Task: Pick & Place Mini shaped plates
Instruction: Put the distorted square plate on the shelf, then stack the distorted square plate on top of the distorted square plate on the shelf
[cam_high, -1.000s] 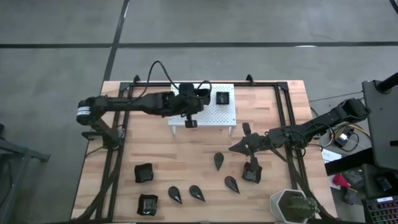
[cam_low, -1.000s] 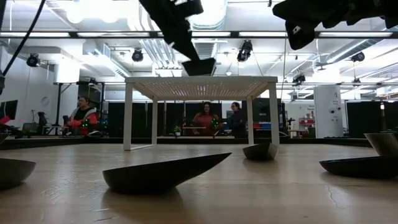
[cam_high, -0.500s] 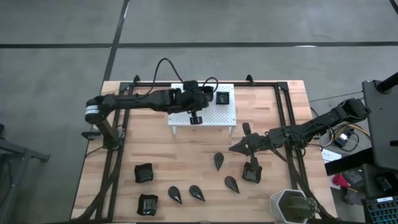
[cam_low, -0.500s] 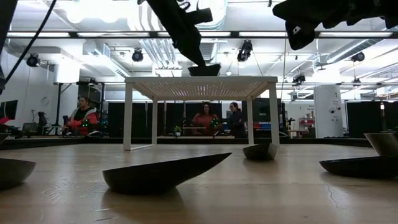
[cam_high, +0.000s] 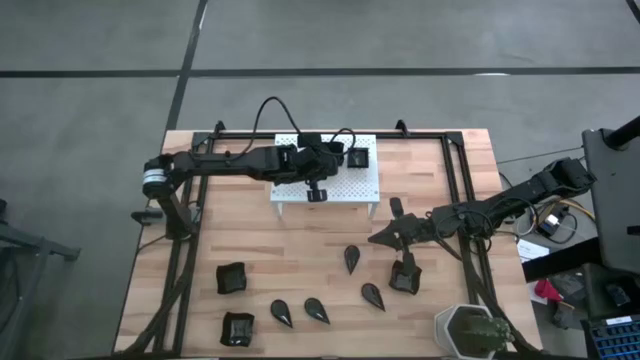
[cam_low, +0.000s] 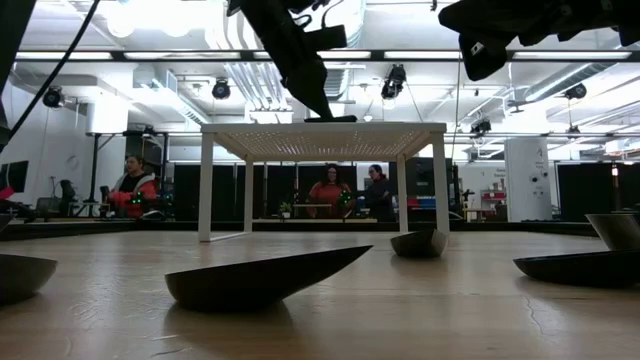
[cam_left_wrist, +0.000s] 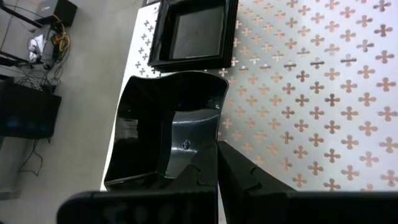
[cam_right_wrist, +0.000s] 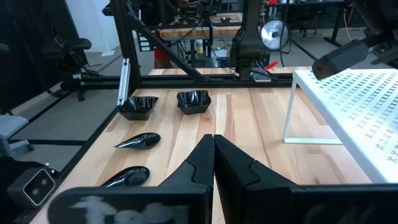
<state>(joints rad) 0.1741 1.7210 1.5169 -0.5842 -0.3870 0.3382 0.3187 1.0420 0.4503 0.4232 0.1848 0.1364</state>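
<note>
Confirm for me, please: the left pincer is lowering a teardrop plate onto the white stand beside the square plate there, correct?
Not quite: the plate in the left pincer is square with a raised rim, as the left wrist view shows. It is over the white stand, beside the square plate.

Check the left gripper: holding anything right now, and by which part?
Yes. The left gripper is shut on a small square plate, pinching its rim wall at one edge, over the white stand. The right gripper holds nothing.
</note>
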